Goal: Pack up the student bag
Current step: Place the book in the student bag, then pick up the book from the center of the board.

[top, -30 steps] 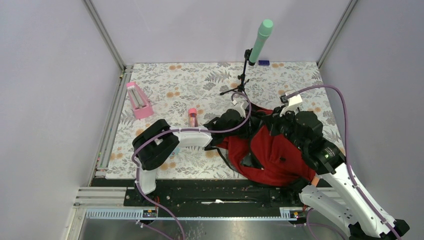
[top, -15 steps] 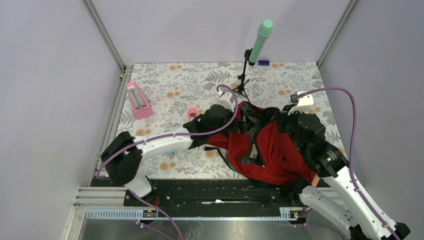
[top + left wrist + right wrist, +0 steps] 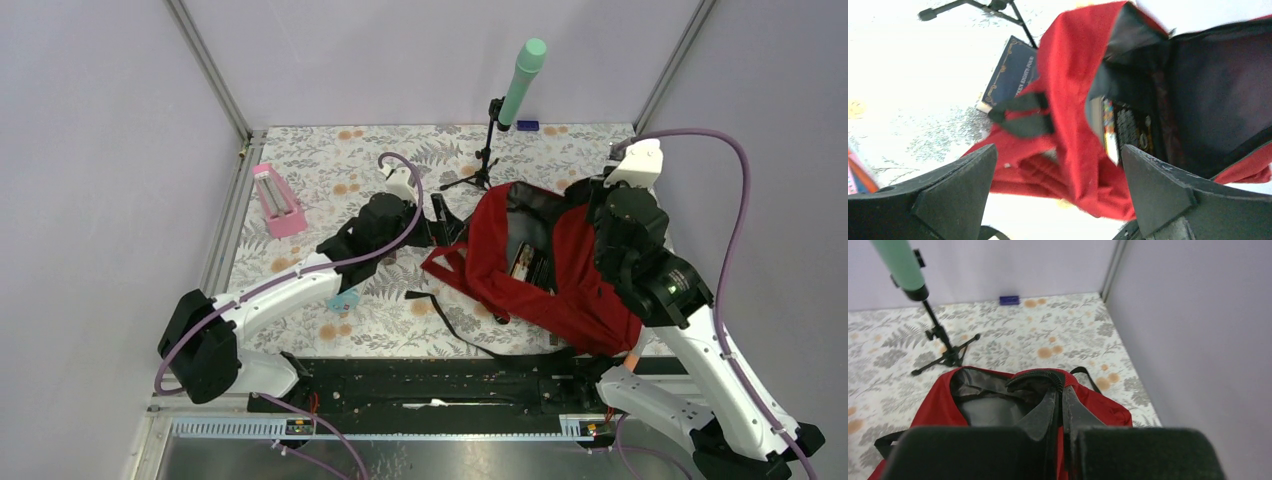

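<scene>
While your right gripper (image 3: 1060, 386) pinches the black zipper rim of the red bag (image 3: 570, 285), its jaws closed tight on the fabric and the mouth gaping, your left gripper (image 3: 1058, 152) hangs just beside that mouth, fingers spread wide with nothing between them. You have the bag lying on the right half of the flowered table (image 3: 330, 160), a dark blue book (image 3: 1010, 75) tucked partly behind its edge
</scene>
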Controlling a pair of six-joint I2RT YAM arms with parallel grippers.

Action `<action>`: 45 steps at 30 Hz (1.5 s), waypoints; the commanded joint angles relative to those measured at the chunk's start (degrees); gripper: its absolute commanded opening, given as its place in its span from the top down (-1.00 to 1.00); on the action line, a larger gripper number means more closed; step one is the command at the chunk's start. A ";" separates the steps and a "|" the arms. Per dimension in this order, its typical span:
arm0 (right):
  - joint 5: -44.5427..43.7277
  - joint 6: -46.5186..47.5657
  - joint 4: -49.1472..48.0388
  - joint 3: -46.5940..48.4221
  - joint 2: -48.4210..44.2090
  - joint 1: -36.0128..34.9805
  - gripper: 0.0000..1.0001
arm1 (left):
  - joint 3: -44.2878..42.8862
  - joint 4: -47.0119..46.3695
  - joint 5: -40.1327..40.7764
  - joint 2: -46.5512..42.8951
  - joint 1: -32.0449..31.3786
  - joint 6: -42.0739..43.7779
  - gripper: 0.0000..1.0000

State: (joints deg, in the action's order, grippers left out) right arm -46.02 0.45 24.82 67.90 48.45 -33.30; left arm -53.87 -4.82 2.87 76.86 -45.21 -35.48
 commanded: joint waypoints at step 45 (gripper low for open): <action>1.85 0.52 -7.63 1.10 -4.24 15.11 1.00 | -17.29 -7.91 -6.06 36.95 7.10 -14.99 -0.30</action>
State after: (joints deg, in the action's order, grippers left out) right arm -44.88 1.61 22.09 67.61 45.17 -18.41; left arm -69.04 -7.62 -3.73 113.84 -38.17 -49.63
